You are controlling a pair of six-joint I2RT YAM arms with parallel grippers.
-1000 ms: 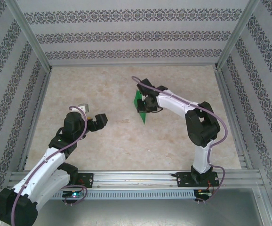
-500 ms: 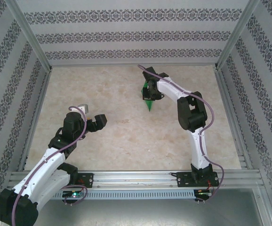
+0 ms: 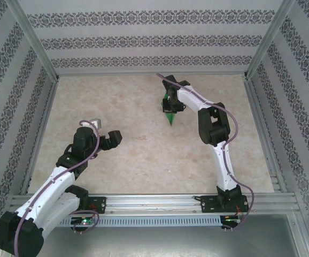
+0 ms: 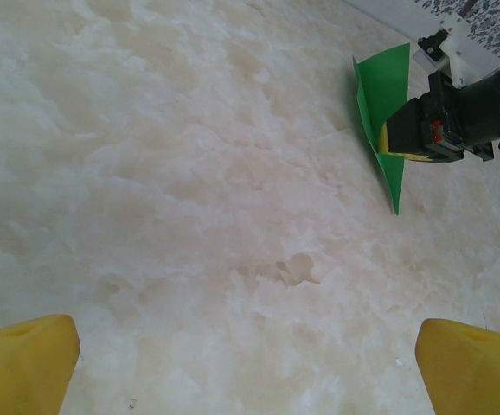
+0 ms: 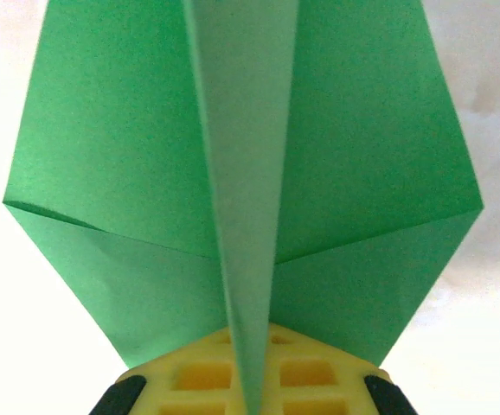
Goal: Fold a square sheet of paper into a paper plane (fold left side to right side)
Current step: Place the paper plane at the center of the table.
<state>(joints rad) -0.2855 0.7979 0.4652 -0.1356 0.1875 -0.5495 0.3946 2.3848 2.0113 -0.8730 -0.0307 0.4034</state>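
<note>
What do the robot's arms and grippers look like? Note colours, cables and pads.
The left arm and right arm have white links, black joints and a purple cable each. The left gripper and right gripper are black with yellow fingers; the right pad shows a waffle grid.

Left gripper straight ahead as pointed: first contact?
Probably the bare table top: the left gripper tilts down at it. The paper plane in the right gripper lies right of that line; depth unclear.

The counter point(image 3: 117, 107) is open left of the paper plane point(image 3: 169, 114); the right arm point(image 3: 194, 101) blocks its right side.
</note>
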